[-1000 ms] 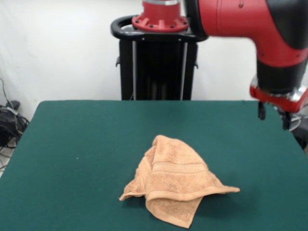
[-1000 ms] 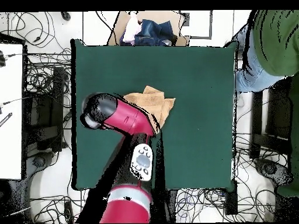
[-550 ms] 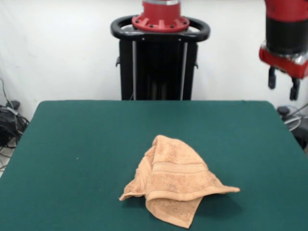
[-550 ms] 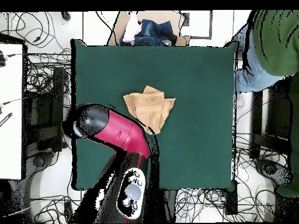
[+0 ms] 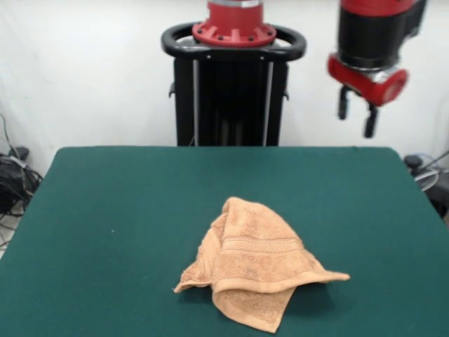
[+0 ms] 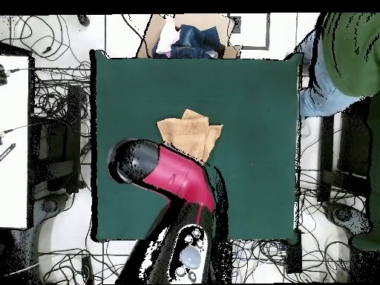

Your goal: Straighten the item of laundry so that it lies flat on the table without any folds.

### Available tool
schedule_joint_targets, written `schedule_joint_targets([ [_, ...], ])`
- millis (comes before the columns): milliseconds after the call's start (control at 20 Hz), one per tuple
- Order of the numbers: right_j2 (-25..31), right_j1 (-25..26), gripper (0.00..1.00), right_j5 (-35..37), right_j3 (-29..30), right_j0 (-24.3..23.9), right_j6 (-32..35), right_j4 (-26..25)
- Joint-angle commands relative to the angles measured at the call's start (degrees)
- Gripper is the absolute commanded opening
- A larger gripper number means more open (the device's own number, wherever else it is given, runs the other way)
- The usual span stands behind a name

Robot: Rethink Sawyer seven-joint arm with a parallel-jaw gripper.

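The hand towel (image 5: 254, 272) is looped terry cloth, matt and nubbly, with a flatter woven band across it; the tabletop (image 5: 126, 210) wears a matt felt-like cloth, smooth and unshiny; the arm (image 5: 372, 31) has glossy red and black shells like moulded plastic; the tool (image 5: 356, 116) ends in dark matt fingers; the pedestal (image 5: 231, 84) looks like black painted metal.

A robotics lab: cables (image 6: 44, 44) tangle the floor round a felt-topped table (image 6: 252, 148) (white backdrop behind).
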Motion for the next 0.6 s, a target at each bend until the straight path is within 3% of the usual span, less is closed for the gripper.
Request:
schedule_joint_targets([
  [50,1.7,3.7,1.0,-3.5,-1.7,-5.4,-5.6,-10.4],
  [300,9.3,5.7,1.0,-8.2,-6.0,-11.0,-12.6,-15.0],
  [600,12.3,4.3,1.0,1.0,-12.3,-12.9,-13.2,-20.6],
])
